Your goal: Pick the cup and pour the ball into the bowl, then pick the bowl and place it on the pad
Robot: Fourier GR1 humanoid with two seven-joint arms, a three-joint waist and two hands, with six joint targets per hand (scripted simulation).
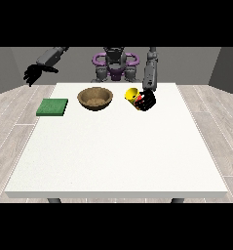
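Partly behind hand (147, 100), cup (132, 94).

I am seeing the white table (118, 156) lying open across its whole near half. Along the far edge, the green pad (52, 107), wooden bowl (95, 98) and yellow cup (132, 94) are standing apart, leaving gaps between them.

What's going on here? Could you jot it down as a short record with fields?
table: large, white
bowl: brown, upright on the table, near its far edge
pad: green, flat, at the view's left of the bowl
cup: yellow, tilted, held at the view's right of the bowl
hand at the view's right: fingers curled round the cup
hand at the view's left: raised beyond the table's corner, holding nothing
ball: not visible
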